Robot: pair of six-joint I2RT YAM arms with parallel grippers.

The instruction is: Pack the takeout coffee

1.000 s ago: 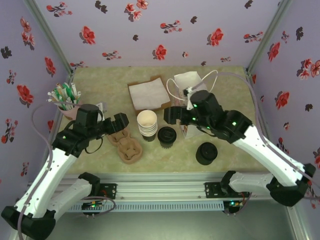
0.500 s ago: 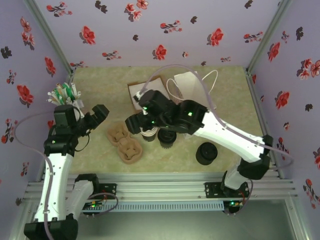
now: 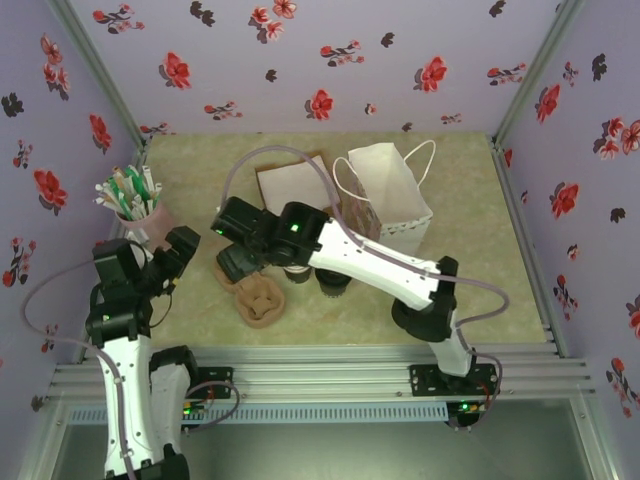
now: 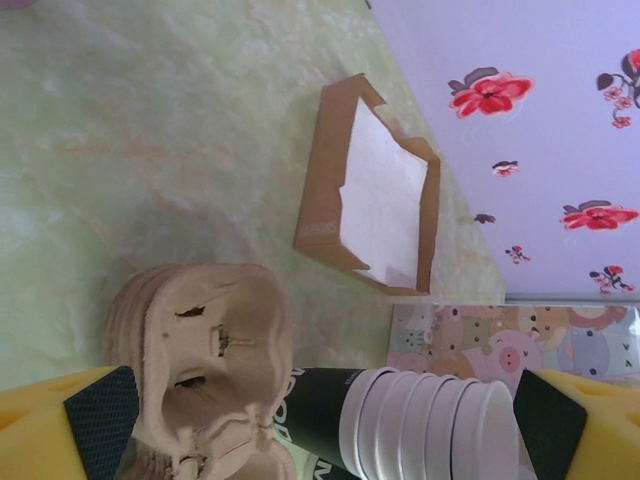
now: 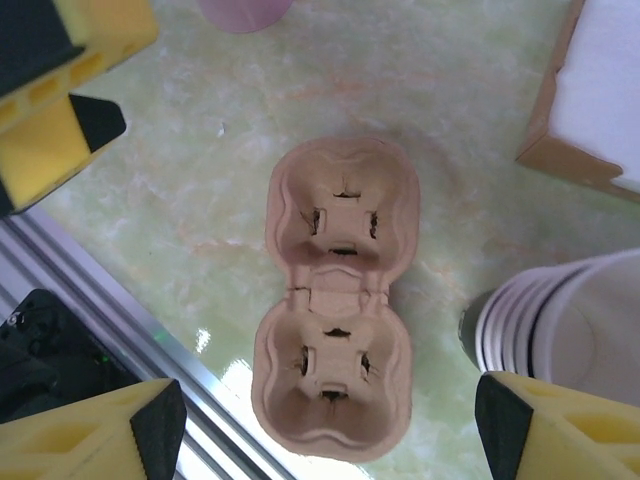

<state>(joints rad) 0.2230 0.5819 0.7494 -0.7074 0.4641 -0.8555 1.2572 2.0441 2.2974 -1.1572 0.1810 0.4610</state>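
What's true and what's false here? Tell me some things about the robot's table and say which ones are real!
1. The brown cup carrier has nothing in its pockets. True.
2. The right gripper is above the carrier, jaws apart. True.
3. The white paper bag lies flat. False: it stands upright, handles up.
4. The napkins are stuffed in the pink cup. False: they lie in a brown box; the cup holds sticks.

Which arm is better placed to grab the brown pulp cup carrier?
Right, likely. The right gripper hangs over the brown pulp carrier, its open jaws straddling it; the left gripper sits off to one side.
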